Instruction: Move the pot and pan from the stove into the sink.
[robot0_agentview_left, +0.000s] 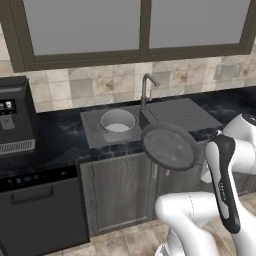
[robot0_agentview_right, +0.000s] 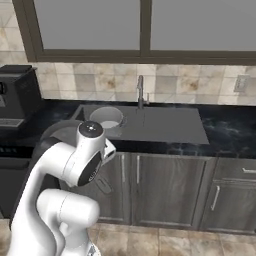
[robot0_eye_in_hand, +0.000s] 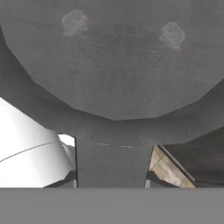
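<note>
Halfway there: pot (robot0_agentview_left: 118, 121) already sits in the sink (robot0_agentview_left: 92, 131). Hand is pinched on the pan (robot0_agentview_left: 170, 146) handle, pan tilted up right ahead of it, short of the sink. Just that left.

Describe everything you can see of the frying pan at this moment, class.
The pan is shallow, round, grey metal with a raised rim. It hangs in the air, tilted with its inside toward the left base camera, in front of the cabinets just below the counter edge, apart from the sink. In the hand view its handle runs toward the camera.
</note>
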